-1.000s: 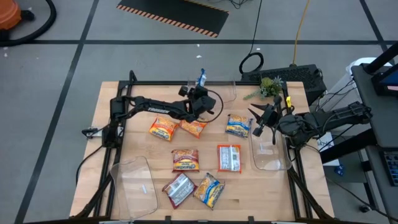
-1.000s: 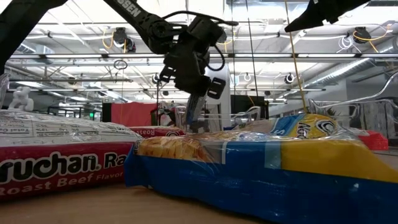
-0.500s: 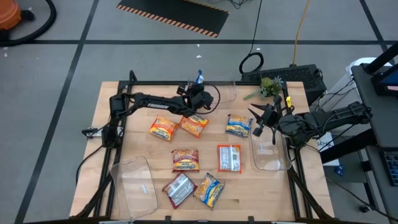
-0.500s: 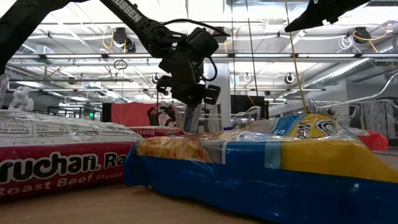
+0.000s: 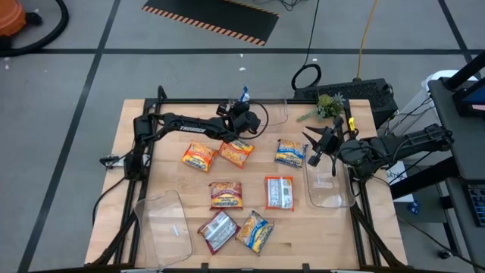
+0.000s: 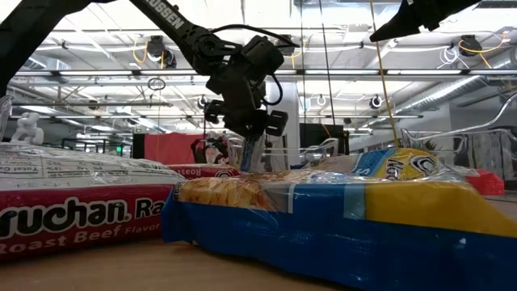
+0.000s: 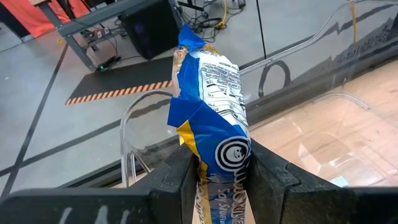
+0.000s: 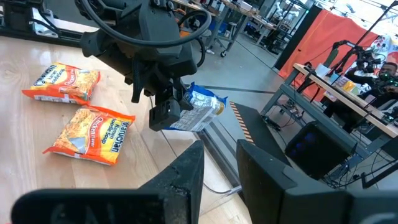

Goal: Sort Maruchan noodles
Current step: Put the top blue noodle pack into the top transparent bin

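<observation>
From above, the left gripper [image 5: 242, 114] pinches a blue packet [image 5: 244, 95] over the clear bin [image 5: 274, 107] at the table's far edge; seven packets lie mid-table. The low view reads "Roast Beef Flavor" on a red packet [image 6: 81, 218]. The left wrist view shows the blue packet upright between the fingers [image 7: 177, 177]. The right gripper [image 8: 217, 168] hovers, slightly parted, empty.

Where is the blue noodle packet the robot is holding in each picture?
High view: blue-and-yellow packet at the table's far edge, in the left tool.
Low view: centre, hanging from that tool.
Left wrist view: centre, between the fingers.
Right wrist view: centre.
Shared landmark: the left tool.
</observation>
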`<act>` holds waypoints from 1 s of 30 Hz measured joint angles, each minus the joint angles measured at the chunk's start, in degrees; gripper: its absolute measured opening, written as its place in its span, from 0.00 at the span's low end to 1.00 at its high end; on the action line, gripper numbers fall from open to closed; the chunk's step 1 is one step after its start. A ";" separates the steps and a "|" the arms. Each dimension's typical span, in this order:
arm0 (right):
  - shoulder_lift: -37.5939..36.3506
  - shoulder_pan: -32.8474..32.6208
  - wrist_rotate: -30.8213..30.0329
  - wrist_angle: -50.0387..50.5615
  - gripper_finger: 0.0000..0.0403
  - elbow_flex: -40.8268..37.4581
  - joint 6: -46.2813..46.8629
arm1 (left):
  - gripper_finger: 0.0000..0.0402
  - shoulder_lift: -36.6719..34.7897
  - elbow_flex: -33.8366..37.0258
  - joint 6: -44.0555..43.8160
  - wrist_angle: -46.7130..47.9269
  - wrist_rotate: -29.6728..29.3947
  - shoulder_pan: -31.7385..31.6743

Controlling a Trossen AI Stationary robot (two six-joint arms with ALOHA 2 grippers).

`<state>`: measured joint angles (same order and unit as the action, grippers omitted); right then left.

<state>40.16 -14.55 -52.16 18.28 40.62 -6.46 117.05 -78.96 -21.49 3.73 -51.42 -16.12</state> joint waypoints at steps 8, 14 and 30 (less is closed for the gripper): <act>0.00 0.00 0.00 -0.01 0.23 0.00 0.00 | 0.28 -0.02 0.04 0.28 0.84 1.09 0.00; 0.00 -0.02 0.02 -0.02 0.23 0.00 0.00 | 0.35 -0.02 0.04 -0.08 0.73 2.08 0.00; -0.02 -0.02 0.04 -0.02 0.23 0.00 0.00 | 0.53 -0.07 0.04 0.90 -3.73 8.19 0.11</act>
<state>40.14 -14.57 -52.12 18.26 40.62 -6.46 116.99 -78.91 -20.59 0.00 -43.23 -16.01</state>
